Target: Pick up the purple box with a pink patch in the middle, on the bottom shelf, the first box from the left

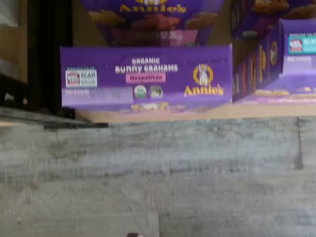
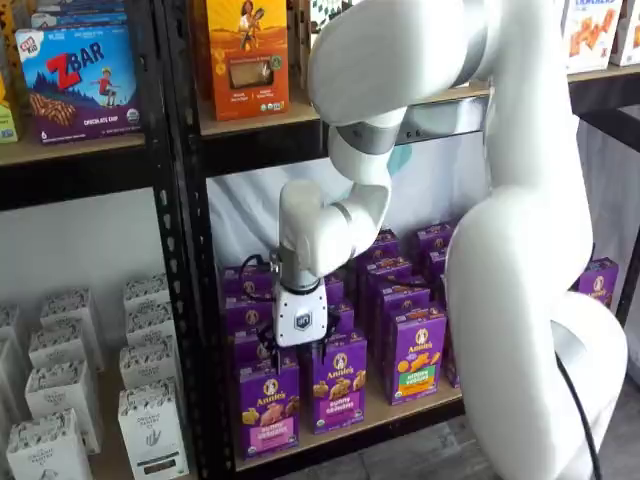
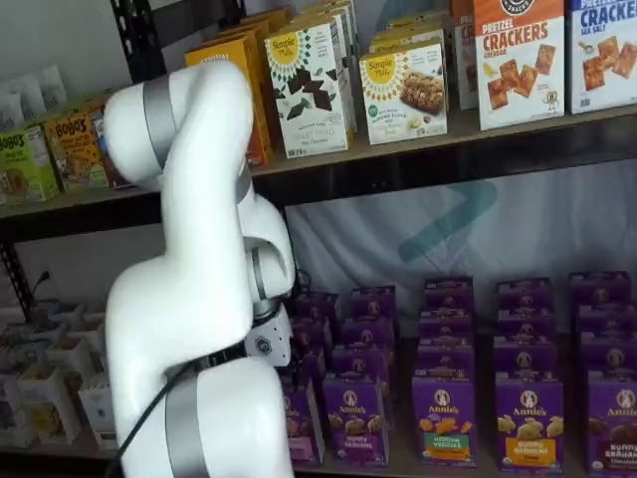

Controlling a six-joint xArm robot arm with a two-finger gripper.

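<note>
The gripper (image 2: 300, 352) is seen hanging just above the purple box (image 2: 267, 405), and its fingers are mostly hidden but wide apart. The purple box is stood upright below them at the front of the bottom shelf (image 2: 400, 415), with a like box (image 2: 338, 381) just beside it.

The purple box (image 1: 146, 75) reads "Annie's Organic Bunny Grahams Neapolitan".
</note>
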